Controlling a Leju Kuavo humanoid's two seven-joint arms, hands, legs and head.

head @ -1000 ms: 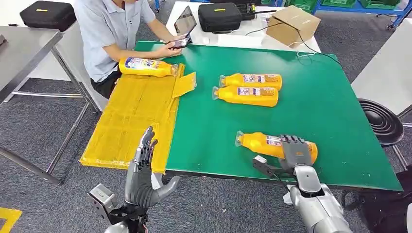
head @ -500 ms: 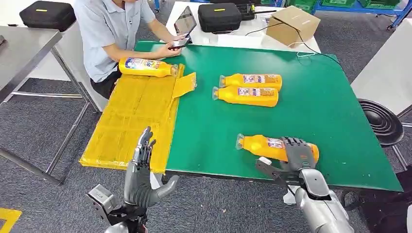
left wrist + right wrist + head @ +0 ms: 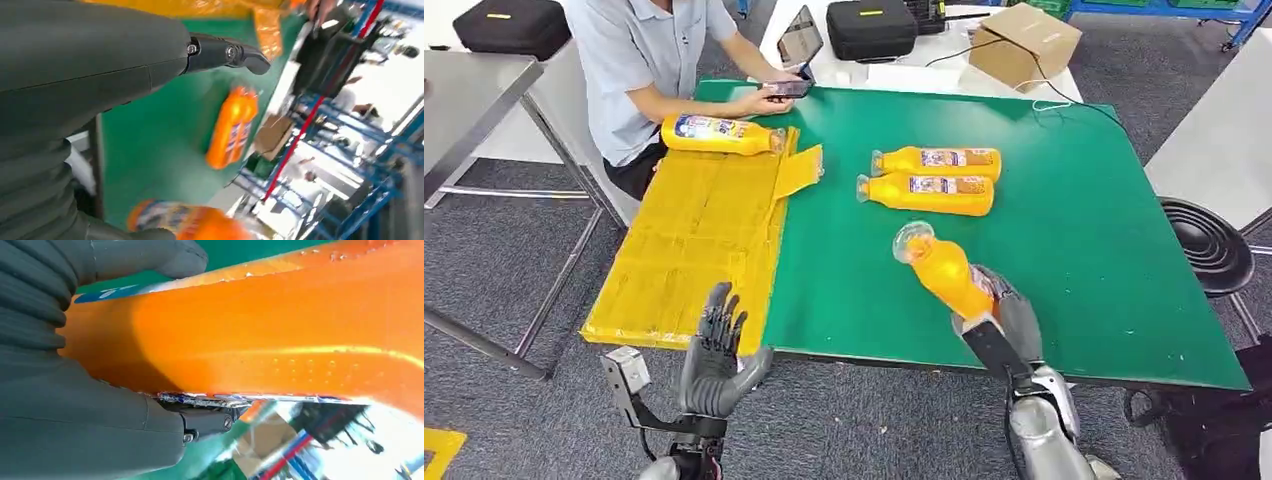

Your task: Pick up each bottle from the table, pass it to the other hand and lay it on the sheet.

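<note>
The orange bottle [image 3: 944,272] is gripped by the right hand [image 3: 1004,318] and held tilted above the near part of the green table [image 3: 854,290], cap end pointing up and away. The left hand [image 3: 716,352] holds nothing, fingers spread, at the table's near edge beside the yellow sheet [image 3: 694,250]. One bottle [image 3: 719,133] lies at the sheet's far end, and two more bottles [image 3: 932,180] lie side by side mid-table.

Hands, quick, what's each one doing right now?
Left hand: open, holding nothing.
Right hand: gripping an orange bottle, lifted off the green table.
</note>
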